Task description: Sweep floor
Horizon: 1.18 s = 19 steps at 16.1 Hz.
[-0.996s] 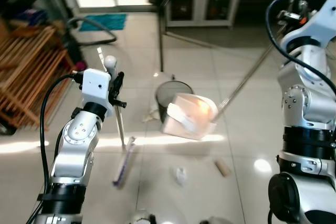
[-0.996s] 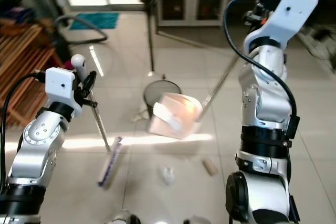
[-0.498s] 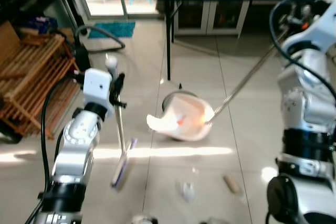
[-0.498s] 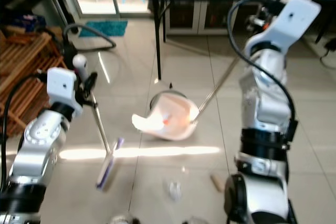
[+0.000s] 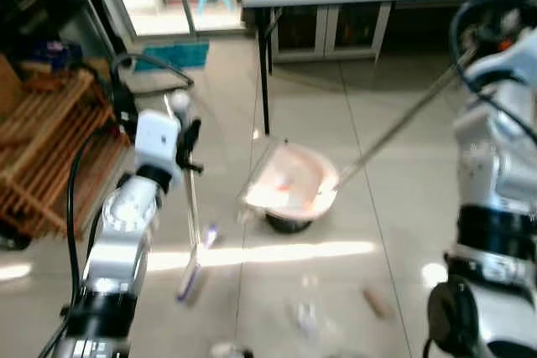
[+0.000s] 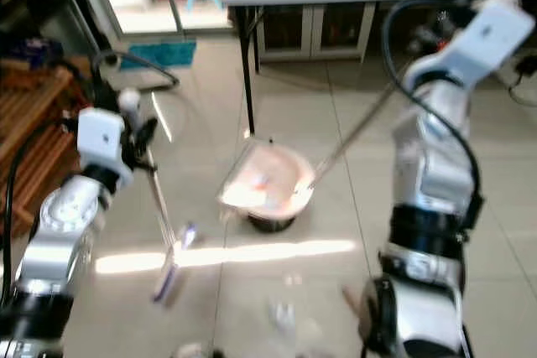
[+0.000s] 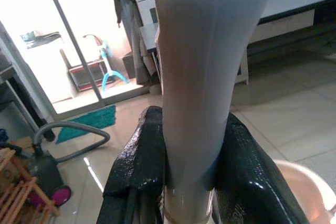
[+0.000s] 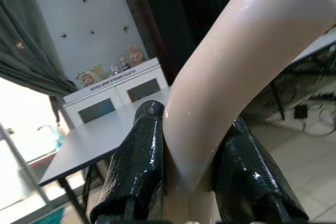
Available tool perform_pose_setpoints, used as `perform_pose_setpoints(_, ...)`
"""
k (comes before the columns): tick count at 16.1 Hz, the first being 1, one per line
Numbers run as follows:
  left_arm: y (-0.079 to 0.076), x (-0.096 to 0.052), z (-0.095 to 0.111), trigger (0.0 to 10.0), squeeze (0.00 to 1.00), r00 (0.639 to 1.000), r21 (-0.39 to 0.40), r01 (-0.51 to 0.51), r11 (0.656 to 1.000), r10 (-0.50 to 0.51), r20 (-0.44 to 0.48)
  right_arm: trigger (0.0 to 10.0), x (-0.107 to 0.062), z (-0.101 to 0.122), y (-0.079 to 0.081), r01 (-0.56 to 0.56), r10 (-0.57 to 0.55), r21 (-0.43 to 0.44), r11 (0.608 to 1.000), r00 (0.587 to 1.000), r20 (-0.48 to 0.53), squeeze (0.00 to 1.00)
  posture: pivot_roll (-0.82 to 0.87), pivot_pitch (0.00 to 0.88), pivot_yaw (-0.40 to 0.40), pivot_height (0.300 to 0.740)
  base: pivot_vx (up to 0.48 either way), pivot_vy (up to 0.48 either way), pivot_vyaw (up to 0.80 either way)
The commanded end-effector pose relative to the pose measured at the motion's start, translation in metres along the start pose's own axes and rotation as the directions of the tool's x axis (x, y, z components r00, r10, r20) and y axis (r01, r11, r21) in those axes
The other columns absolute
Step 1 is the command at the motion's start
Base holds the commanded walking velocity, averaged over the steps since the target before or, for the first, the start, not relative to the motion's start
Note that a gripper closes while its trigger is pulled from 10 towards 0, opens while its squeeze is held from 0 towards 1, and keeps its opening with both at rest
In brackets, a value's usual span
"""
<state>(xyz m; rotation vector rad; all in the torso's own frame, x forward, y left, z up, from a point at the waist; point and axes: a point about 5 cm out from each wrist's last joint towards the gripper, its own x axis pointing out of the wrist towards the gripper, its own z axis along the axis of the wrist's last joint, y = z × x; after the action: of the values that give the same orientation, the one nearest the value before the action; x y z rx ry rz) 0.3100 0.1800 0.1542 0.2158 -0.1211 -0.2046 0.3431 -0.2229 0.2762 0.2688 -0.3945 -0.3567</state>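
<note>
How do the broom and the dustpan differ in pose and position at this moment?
The broom stands nearly upright with its head on the floor, while the dustpan is lifted and tipped over the dark bin. The broom's handle is held by the left gripper; the dustpan's long handle slants up to the right gripper. Both handles are clamped between black fingers.

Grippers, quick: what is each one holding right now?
Left gripper: shut on the pale grey broom handle.
Right gripper: shut on the cream curved dustpan handle.
</note>
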Motion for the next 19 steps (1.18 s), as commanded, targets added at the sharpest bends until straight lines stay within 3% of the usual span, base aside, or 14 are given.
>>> perform_pose_setpoints(1, 0.009, 0.001, 0.008, 10.0, 0.0, 0.999, 0.038, -0.024, 0.999, 0.023, 0.029, 10.0, 0.0, 0.012, 0.016, -0.043, 0.039, 0.063, 0.997, 0.997, 0.06, 0.0, 0.04, 0.046, 0.078, 0.74, 0.375, 0.0, 0.0)
perform_pose_setpoints(12, 0.004, -0.002, 0.002, 10.0, 0.0, 1.0, 0.009, -0.003, 1.0, 0.003, 0.012, 10.0, 0.002, 0.013, 0.008, -0.023, 0.023, 0.001, 1.0, 0.994, 0.103, 0.0, 0.03, 0.051, 0.075, 0.74, 0.374, 0.0, 0.0)
perform_pose_setpoints(19, 0.005, -0.01, -0.005, 10.0, 0.0, 1.0, 0.017, 0.006, 1.0, -0.005, -0.025, 10.0, 0.002, 0.007, 0.015, -0.079, 0.082, -0.029, 0.996, 0.987, 0.135, 0.0, 0.04, 0.066, 0.052, 0.74, 0.0, 0.0, 0.0)
